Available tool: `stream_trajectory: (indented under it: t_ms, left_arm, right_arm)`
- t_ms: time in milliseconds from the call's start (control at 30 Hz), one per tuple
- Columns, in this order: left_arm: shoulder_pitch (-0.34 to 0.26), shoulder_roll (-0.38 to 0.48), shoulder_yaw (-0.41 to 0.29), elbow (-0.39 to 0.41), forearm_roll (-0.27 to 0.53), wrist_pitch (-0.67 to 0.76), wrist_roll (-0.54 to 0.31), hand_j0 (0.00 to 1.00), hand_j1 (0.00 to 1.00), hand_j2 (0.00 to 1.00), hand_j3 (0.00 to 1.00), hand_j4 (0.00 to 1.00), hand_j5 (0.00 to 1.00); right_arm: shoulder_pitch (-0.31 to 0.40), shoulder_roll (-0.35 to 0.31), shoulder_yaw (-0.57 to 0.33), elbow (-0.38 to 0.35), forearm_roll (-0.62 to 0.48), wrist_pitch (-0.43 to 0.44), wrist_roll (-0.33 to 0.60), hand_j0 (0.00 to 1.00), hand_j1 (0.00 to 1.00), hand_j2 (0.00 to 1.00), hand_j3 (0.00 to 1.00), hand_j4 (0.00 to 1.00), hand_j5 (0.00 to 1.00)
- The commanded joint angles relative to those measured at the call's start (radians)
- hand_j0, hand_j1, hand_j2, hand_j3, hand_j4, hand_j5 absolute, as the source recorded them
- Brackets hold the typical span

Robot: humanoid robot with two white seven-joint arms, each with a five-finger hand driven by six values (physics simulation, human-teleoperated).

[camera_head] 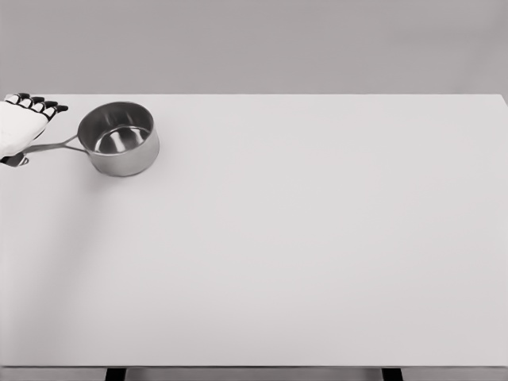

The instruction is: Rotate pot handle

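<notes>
While gripping the thin metal handle, the left hand is steadying the round steel pot for turning on the white desk.

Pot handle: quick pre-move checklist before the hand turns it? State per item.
1. Pot upright on the table: ok, opening faces up, nothing visible inside.
2. Handle reachable: ok, it points left from the pot toward the left hand.
3. Hand on the handle: cannot tell, the hand overlaps the handle's outer end at the picture's left edge, but contact is hidden.
4. Finger closure: cannot tell, only dark fingertips show above the palm.
5. Room to swing the handle: ok on the table side, bare surface around the pot; left of the frame is out of view.
6. Right arm clear of the path: ok, it is not in view.
</notes>
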Motion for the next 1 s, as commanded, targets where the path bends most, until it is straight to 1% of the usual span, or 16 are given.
stream_trajectory:
  t_ms: [0,300,533,733,900,967]
  left_arm:
    - [-0.002,0.001,0.001,0.005,-0.003,0.0,0.001,1.0,1.0,1.0,1.0,1.0,1.0]
    - [-0.018,-0.011,-0.001,0.048,-0.001,0.0,-0.001,1.0,1.0,1.0,1.0,1.0,1.0]
    - [-0.032,-0.021,-0.002,0.06,-0.003,0.0,-0.001,1.0,1.0,1.0,1.0,1.0,1.0]
    - [-0.048,-0.041,-0.002,0.076,-0.038,-0.002,-0.003,1.0,1.0,1.0,1.0,1.0,1.0]
    - [-0.054,-0.044,-0.002,0.079,-0.044,-0.002,-0.003,1.0,1.0,1.0,1.0,1.0,1.0]
    - [-0.068,-0.047,-0.004,0.094,-0.044,-0.002,-0.003,1.0,1.0,1.0,1.0,1.0,1.0]
  right_arm:
    - [0.0,0.0,0.0,0.0,0.0,0.0,0.0,1.0,1.0,1.0,1.0,1.0,1.0]
    - [0.0,0.0,0.0,0.0,0.0,0.0,0.0,1.0,1.0,1.0,1.0,1.0,1.0]
    - [0.0,0.0,0.0,0.0,0.0,0.0,0.0,1.0,1.0,1.0,1.0,1.0,1.0]
    - [0.0,0.0,0.0,0.0,0.0,0.0,0.0,1.0,1.0,1.0,1.0,1.0,1.0]
    - [0.0,0.0,0.0,0.0,0.0,0.0,0.002,1.0,1.0,1.0,1.0,1.0,1.0]
    - [0.0,0.0,0.0,0.0,0.0,0.0,0.0,1.0,1.0,1.0,1.0,1.0,1.0]
